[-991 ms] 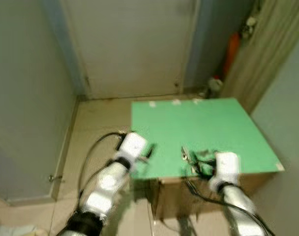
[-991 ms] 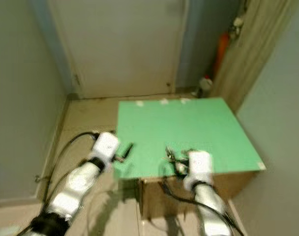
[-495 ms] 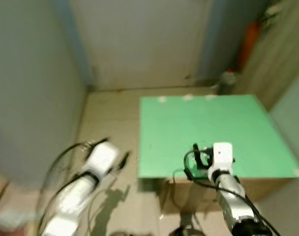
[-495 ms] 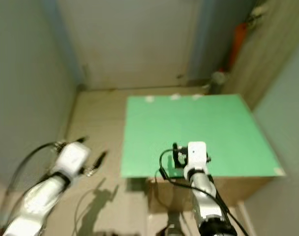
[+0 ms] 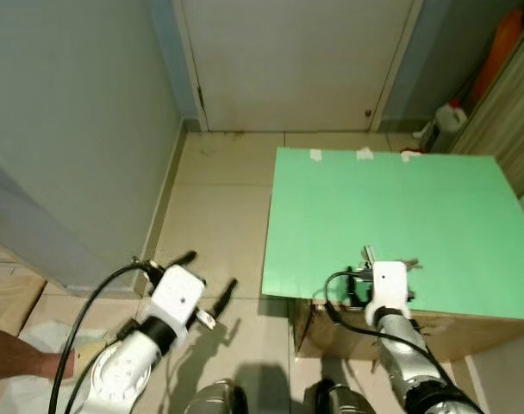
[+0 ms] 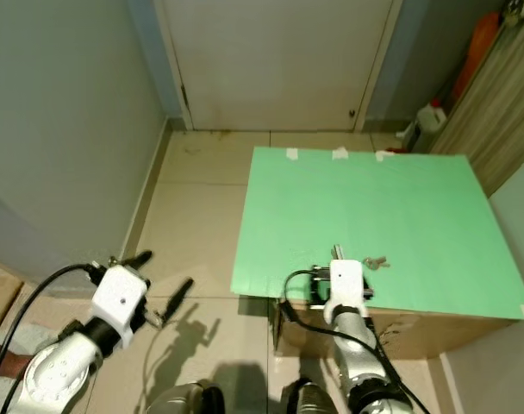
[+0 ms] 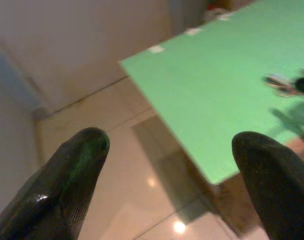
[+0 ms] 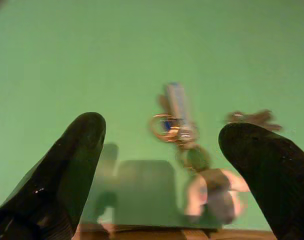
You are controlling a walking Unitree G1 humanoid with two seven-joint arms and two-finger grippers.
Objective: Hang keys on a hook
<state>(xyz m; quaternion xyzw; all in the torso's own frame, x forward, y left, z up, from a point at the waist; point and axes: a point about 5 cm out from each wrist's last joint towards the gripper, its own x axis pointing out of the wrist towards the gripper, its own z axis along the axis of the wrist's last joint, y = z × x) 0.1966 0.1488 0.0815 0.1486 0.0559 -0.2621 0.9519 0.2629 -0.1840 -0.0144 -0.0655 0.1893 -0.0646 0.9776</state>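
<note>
1. This is a home, seemingly an entry or hallway corner: a closed white door [image 5: 296, 60] sits in pale painted walls [image 5: 72, 129].
2. The floor [image 5: 219, 216] is laid with large beige tiles and edged with a skirting board.
3. A cardboard box topped with a green sheet serves as a tabletop [image 5: 391, 216].
4. A plastic bottle [image 5: 443, 121] and a ribbed curtain-like panel [image 5: 503, 112] stand in the far corner.

The keys [image 5: 371, 257] lie on the table [image 5: 434, 207] near its front edge; the door [image 5: 296, 60] stands behind; the bottle [image 5: 440, 123] sits right of the door.
</note>
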